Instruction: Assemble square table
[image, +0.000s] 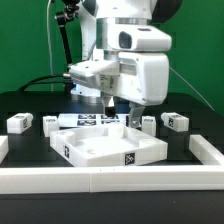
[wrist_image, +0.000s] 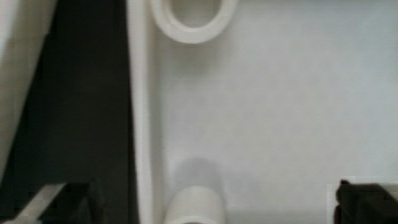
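White rail (image: 110, 182) foremost, square top (image: 95, 152) beneath hand (image: 120, 110) (jaws wide)

Arm (image: 125, 45): was cut off at the exterior view's upper edge.
Top (wrist_image: 267, 120): was blurred in wrist view, cropped on three sides.
Legs (image: 18, 122): tags were too small to read.

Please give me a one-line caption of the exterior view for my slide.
The gripper, jaws open, hangs low over the square table top; small white legs lie on either side.
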